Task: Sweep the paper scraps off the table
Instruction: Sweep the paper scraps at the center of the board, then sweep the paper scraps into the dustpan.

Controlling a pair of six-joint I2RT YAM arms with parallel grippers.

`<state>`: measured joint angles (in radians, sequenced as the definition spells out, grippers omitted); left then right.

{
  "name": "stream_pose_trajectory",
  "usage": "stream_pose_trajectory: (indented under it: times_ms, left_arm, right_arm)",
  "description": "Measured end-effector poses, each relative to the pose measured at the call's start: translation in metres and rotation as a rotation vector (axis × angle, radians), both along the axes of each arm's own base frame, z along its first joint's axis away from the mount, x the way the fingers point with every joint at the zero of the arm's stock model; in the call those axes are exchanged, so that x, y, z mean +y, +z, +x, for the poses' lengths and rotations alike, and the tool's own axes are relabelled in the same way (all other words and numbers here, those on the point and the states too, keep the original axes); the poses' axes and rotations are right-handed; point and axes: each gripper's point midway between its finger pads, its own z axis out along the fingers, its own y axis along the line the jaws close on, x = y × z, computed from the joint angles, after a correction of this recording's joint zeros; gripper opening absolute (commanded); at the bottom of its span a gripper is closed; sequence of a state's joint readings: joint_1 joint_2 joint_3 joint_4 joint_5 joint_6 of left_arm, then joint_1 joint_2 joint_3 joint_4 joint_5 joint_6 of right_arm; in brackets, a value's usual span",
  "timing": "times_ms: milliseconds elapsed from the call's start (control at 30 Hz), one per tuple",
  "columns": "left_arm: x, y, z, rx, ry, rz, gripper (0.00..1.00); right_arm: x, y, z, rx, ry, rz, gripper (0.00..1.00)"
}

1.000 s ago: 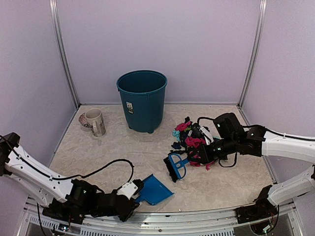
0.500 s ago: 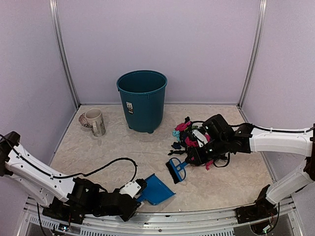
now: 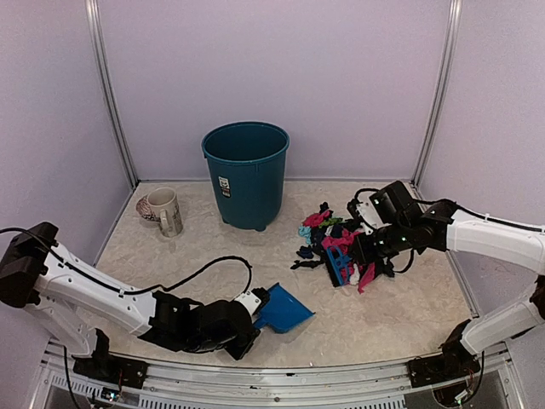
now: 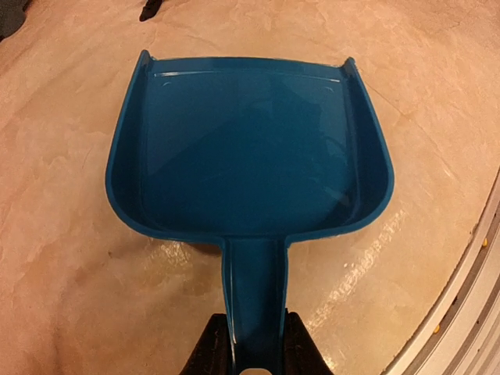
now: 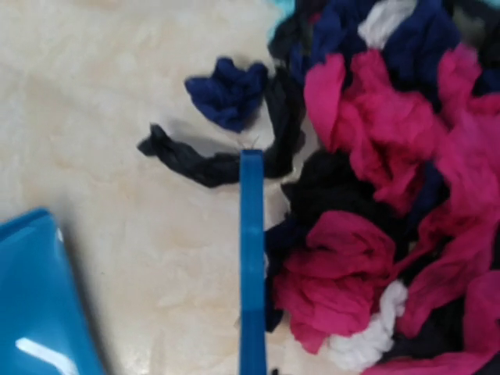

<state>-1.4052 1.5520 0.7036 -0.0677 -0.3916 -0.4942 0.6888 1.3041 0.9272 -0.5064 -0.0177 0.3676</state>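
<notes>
Now, left end effector [image 4: 254,348]: pinching the handle of the dustpan [image 4: 250,148], pan empty, low on the counter [image 4: 62,297].
Right end effector [image 3: 364,251]: pressed together on the brush [image 3: 338,266], which is over the heap's left edge.
Paper scraps [image 3: 328,232]: piled right of centre, well apart from the pan.
Gap: a hard stroke could spray light bits wide of the pan mouth.
Strays [image 5: 229,92]: 2 dark pieces sit outside the heap and are easily missed.
Pan: a brush knock could skid it.

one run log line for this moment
left gripper: shut on dustpan handle | pan empty | right gripper: shut on hand brush | paper scraps: piled beside brush, on table
</notes>
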Motion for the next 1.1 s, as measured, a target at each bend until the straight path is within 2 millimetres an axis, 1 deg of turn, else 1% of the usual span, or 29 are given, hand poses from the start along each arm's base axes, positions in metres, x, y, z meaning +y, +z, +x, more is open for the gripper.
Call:
stream_pose_trajectory:
  times_ms: [100,167,233,300,367,433,500,533,567,667,767,833,1100]
  left_arm:
    - [-0.016,-0.001,0.012,-0.003,-0.009,-0.015,0.12]
    - [-0.024,-0.005,0.018,-0.002,-0.018,-0.015,0.12]
    - [-0.032,-0.011,0.023,-0.001,-0.029,-0.007,0.11]
    - [-0.038,-0.018,0.028,0.000,-0.041,0.006,0.11]
    - [-0.045,-0.023,0.030,-0.001,-0.053,0.016,0.10]
    - [-0.052,-0.025,0.034,-0.003,-0.060,0.018,0.10]
    - [-0.061,-0.025,0.036,-0.007,-0.067,0.011,0.10]
    - [-0.064,-0.024,0.038,-0.009,-0.069,0.008,0.10]
    - [-0.067,-0.024,0.039,-0.010,-0.070,0.005,0.10]
    - [-0.074,-0.023,0.043,-0.013,-0.069,0.001,0.10]
    - [-0.080,-0.022,0.048,-0.015,-0.068,0.006,0.10]
    - [-0.082,-0.023,0.051,-0.015,-0.065,0.011,0.10]
    - [-0.085,-0.021,0.053,-0.010,-0.065,0.032,0.10]
  right_arm:
    - [-0.001,0.020,0.003,-0.039,-0.001,0.006,0.00]
    - [-0.004,0.039,0.004,-0.074,-0.006,0.013,0.00]
    - [-0.010,0.064,0.006,-0.129,-0.022,0.017,0.00]
    - [-0.020,0.091,0.008,-0.193,-0.051,0.017,0.00]
    - [-0.034,0.114,0.012,-0.265,-0.098,-0.003,0.00]
    - [-0.051,0.122,0.016,-0.312,-0.152,-0.050,0.00]
    - [-0.066,0.118,0.021,-0.329,-0.198,-0.115,0.00]
    - [-0.073,0.113,0.024,-0.333,-0.221,-0.152,0.00]
    - [-0.082,0.104,0.027,-0.330,-0.242,-0.202,0.00]
    - [-0.098,0.075,0.033,-0.310,-0.277,-0.324,0.00]
    - [-0.106,0.044,0.040,-0.292,-0.281,-0.437,0.00]
    - [-0.104,0.031,0.045,-0.286,-0.266,-0.468,0.00]
    - [-0.071,0.009,0.073,-0.304,-0.160,-0.455,0.00]
